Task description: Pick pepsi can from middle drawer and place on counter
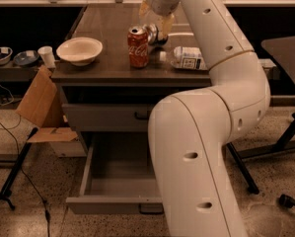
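The pepsi can (153, 34) is dark with a silver end turned toward the camera. It lies on the counter (105, 31), right beside the upright red Coca-Cola can (137, 46). My gripper (158, 25) reaches down from the white arm and is open above the pepsi can. The middle drawer (112, 204) is pulled wide open below, and what shows of its inside holds nothing. My arm hides the drawer's right part.
A white bowl (79, 50) sits on the counter's left. A clear bottle (188, 58) lies on its right. The upper drawer (105, 116) is closed. A cardboard box (38, 101) and a stand (11, 177) are on the left. Chair legs (265, 149) are on the right.
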